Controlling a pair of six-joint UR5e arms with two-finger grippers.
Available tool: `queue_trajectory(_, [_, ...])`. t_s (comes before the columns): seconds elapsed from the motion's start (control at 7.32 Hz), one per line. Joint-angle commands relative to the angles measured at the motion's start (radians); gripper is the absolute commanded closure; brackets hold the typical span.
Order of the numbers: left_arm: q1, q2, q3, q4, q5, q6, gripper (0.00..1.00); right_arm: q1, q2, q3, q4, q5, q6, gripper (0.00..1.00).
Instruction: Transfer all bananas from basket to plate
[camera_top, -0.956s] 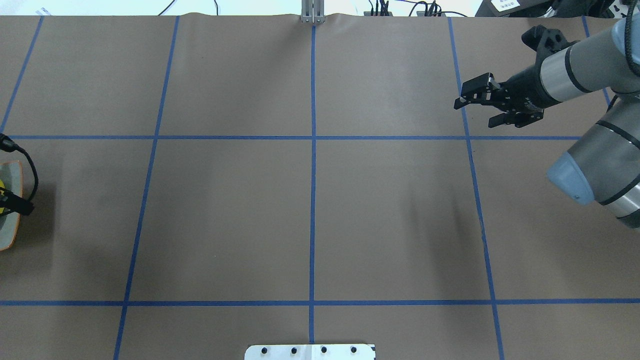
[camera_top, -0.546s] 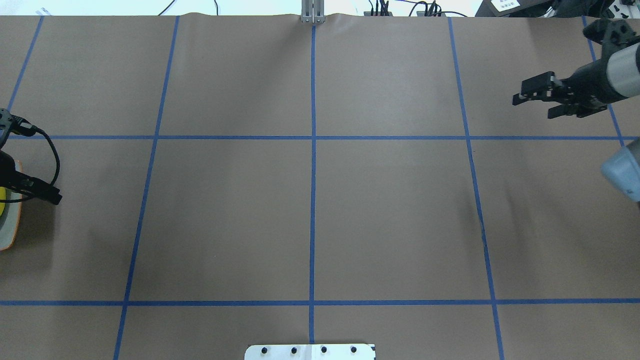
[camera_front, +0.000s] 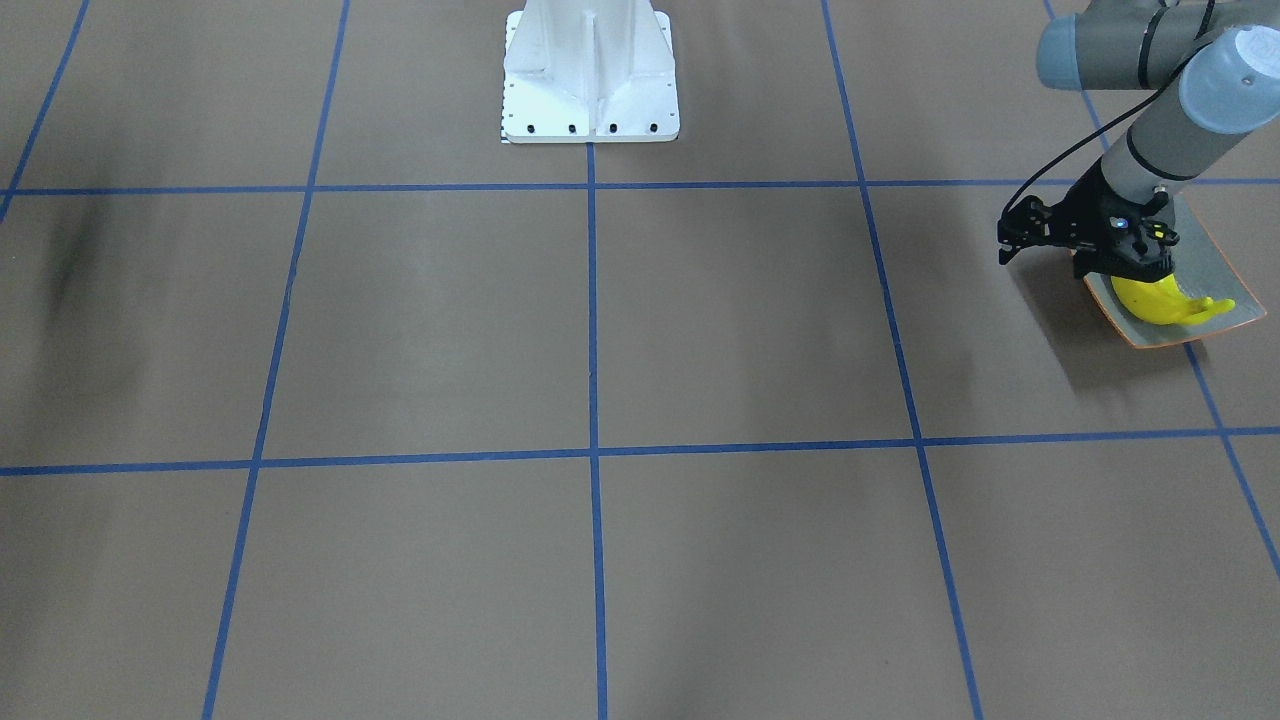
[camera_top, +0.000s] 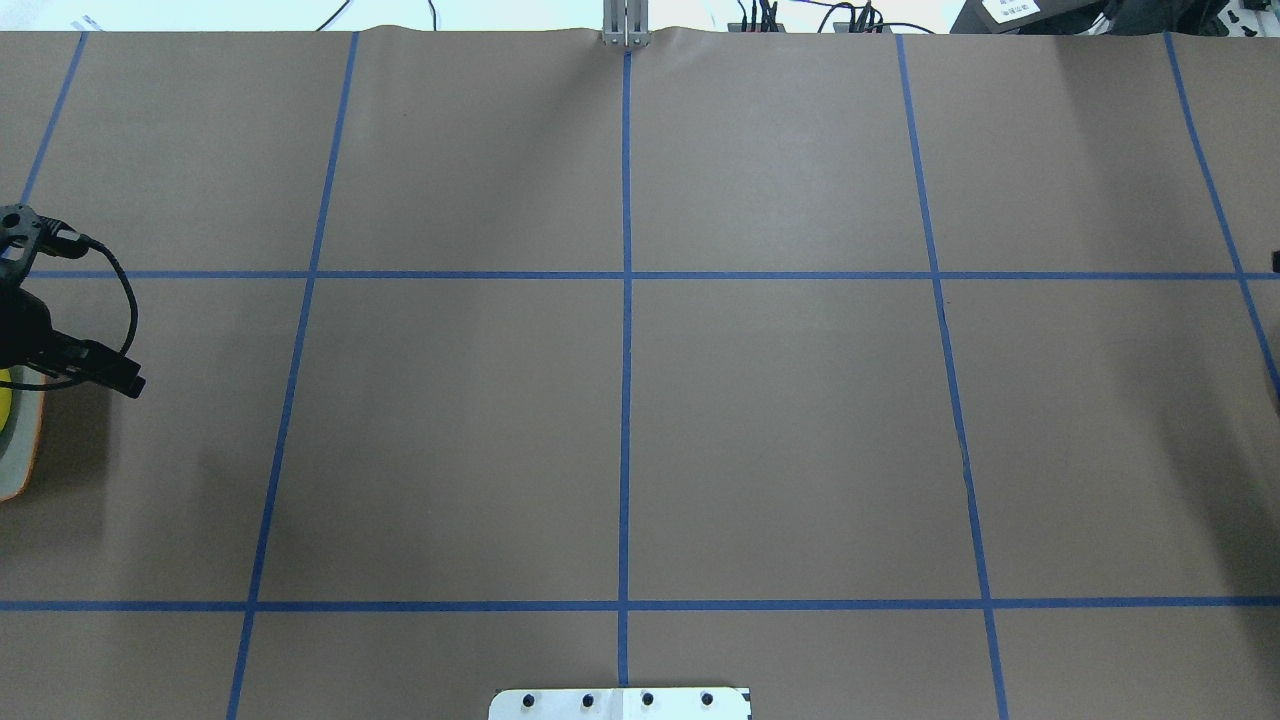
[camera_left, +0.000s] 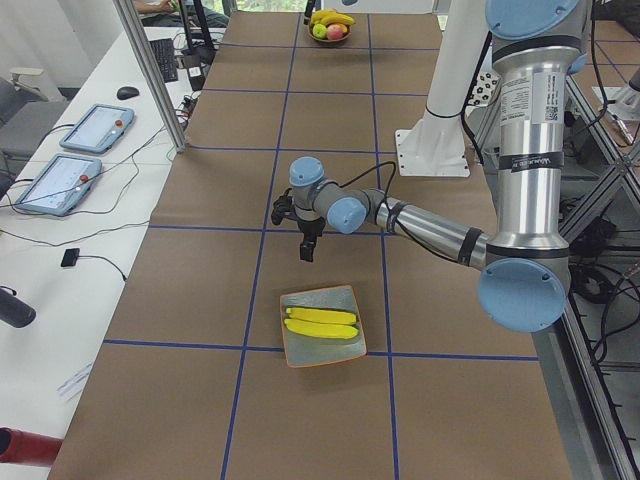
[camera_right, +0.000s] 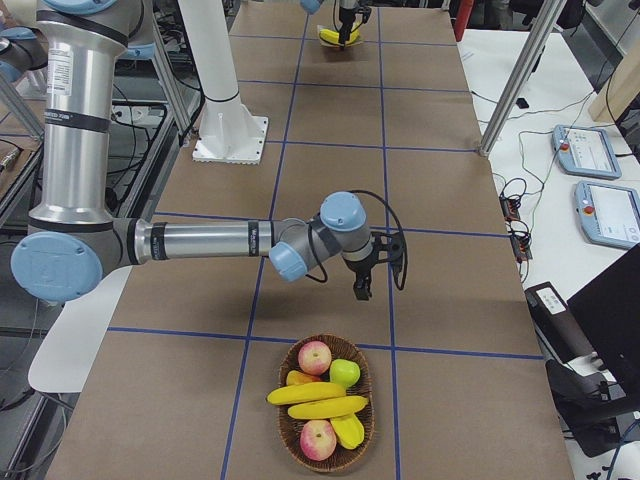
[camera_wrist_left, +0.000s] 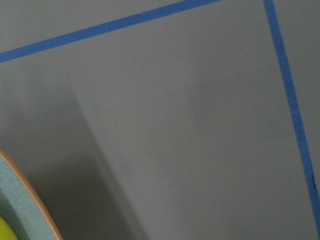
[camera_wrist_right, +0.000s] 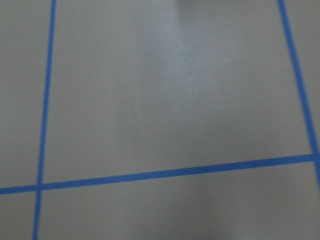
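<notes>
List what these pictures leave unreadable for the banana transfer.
- Plate: cut off by the left edge in the overhead view.
- Left gripper: partly cut off overhead; seen open in the exterior left view.
- Right gripper: cut off at the top edge of the exterior left view; seen open in the exterior right view.
- Bananas in the basket: overlapping other fruit in the exterior right view; count unclear.

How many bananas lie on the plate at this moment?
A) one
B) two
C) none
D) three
B: in the exterior left view, two bananas lie side by side on the plate.
</notes>
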Motion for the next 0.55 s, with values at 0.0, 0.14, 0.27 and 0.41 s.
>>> queue_trajectory(0.0, [0.0,-0.008,0.002,-0.005,0.001,-0.027,0.01,0.134,-0.176,-0.003,0.001,0.004,-0.306,0.0])
queue_trajectory(0.14, [0.0,-0.008,0.001,-0.005,0.003,-0.029,0.01,0.142,-0.224,-0.004,0.008,-0.013,-0.351,0.0])
queue_trajectory(0.27, [0.0,-0.009,-0.001,-0.005,0.001,-0.031,0.01,0.15,-0.229,-0.054,0.013,-0.015,-0.396,0.0])
queue_trajectory(0.41, [0.0,-0.009,-0.003,-0.006,0.001,-0.044,0.01,0.151,-0.223,-0.125,0.055,-0.018,-0.423,0.0])
